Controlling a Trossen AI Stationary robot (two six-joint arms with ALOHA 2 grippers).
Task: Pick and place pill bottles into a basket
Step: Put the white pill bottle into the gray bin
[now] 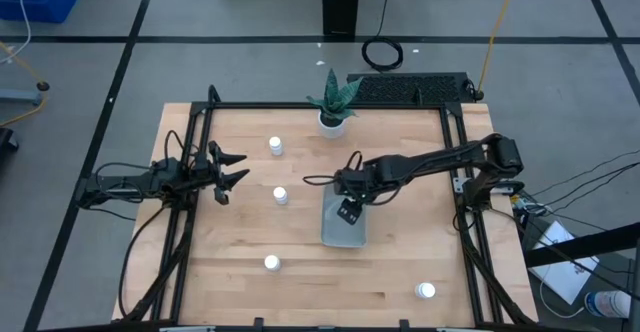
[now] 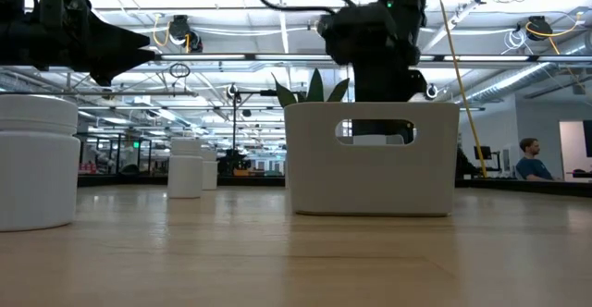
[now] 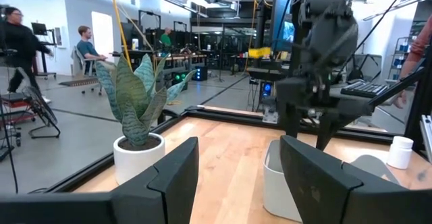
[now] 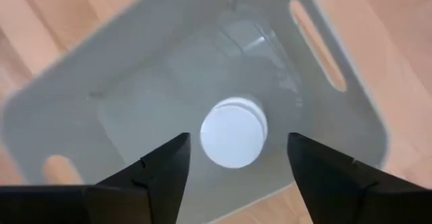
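The grey-blue basket [image 1: 345, 230] stands at the table's middle; it also shows in the low view [image 2: 370, 173]. My right gripper [image 1: 349, 210] hangs open over it, pointing down. In the right wrist view its fingers [image 4: 237, 143] stand on either side of one white pill bottle [image 4: 233, 133], which stands upright on the basket's floor, with a gap on each side. Several more bottles stand upright on the table: far left [image 1: 275, 146], left of the basket [image 1: 280, 195], near left [image 1: 271, 263] and near right [image 1: 426, 291]. My left gripper [image 1: 232, 170] waits open at the table's left, above the wood.
A white pot with a green plant [image 1: 332, 122] stands at the table's far edge, beyond the basket. A black frame [image 1: 455, 172] runs round the table. People sit and walk in the room behind [image 3: 84, 45].
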